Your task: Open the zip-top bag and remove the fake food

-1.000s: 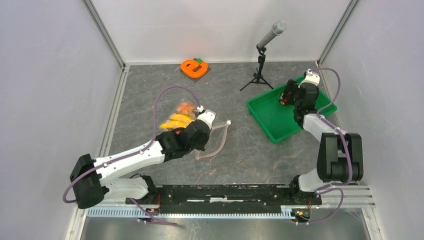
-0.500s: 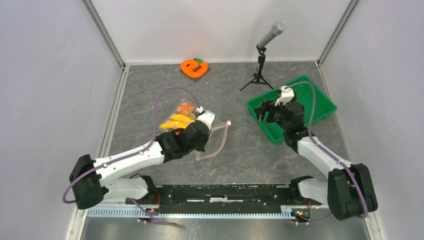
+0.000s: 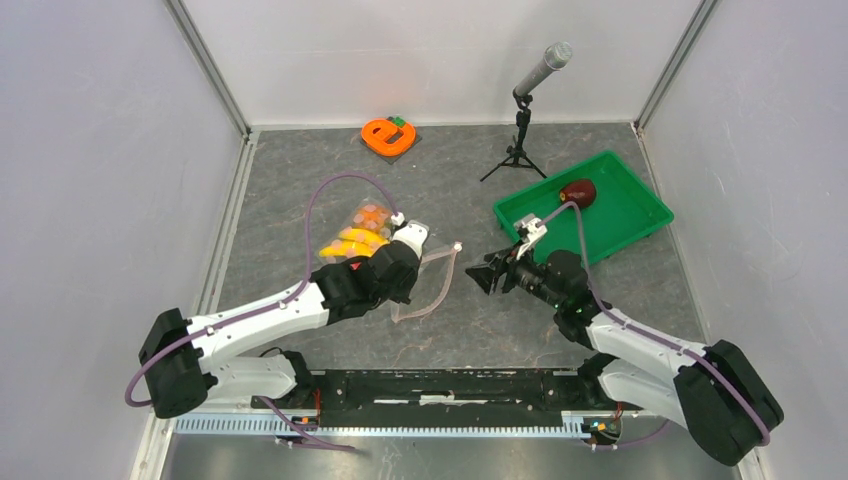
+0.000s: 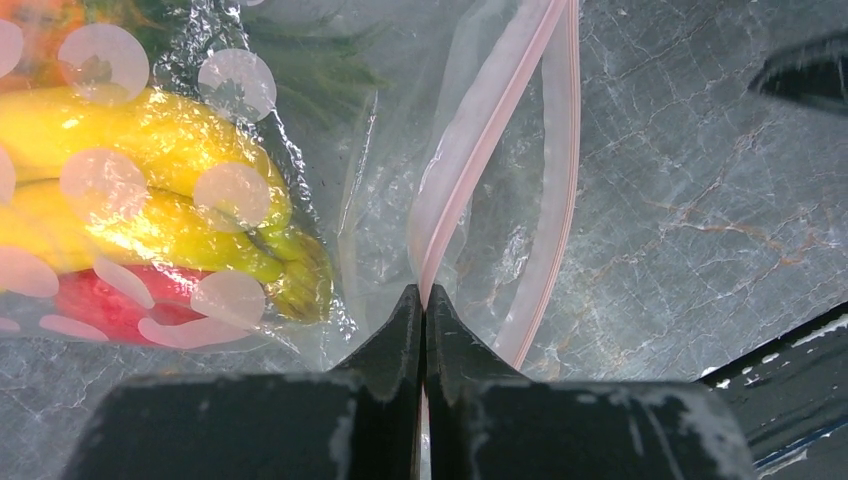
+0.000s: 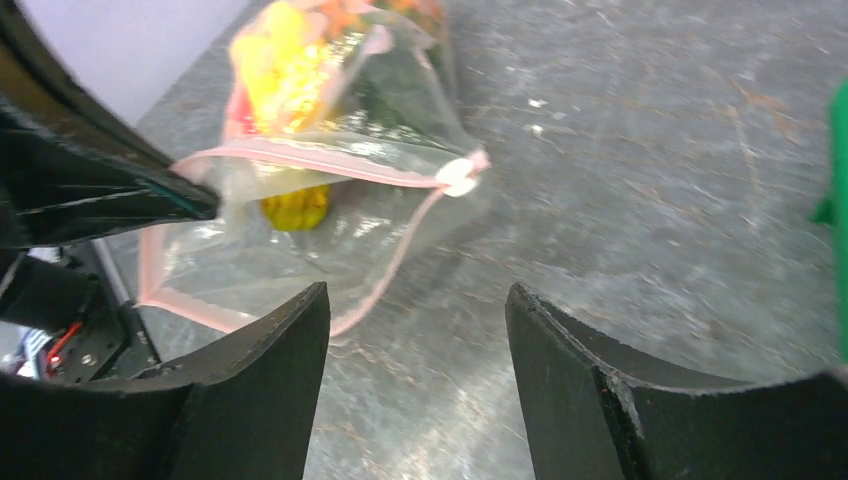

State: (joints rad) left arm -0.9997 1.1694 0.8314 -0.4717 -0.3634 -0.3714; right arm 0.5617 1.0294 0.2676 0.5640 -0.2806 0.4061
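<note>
Grey tabletop (image 3: 450, 340); zip-top bag (image 4: 400, 120) is floppy, slick film, so my left gripper (image 4: 422, 298) clamps its stiffer zip strip (image 4: 478, 150). My right gripper (image 5: 417, 300) is spread wide, empty; I'd take the light banana bunch (image 4: 150, 200) mid-body.

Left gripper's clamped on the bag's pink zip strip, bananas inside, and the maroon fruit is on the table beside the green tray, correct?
No. The maroon fruit lies inside the green tray, not on the table beside it, as the top external view shows. The rest stands: the left gripper is shut on the pink zip strip of the zip-top bag, bananas inside.
</note>
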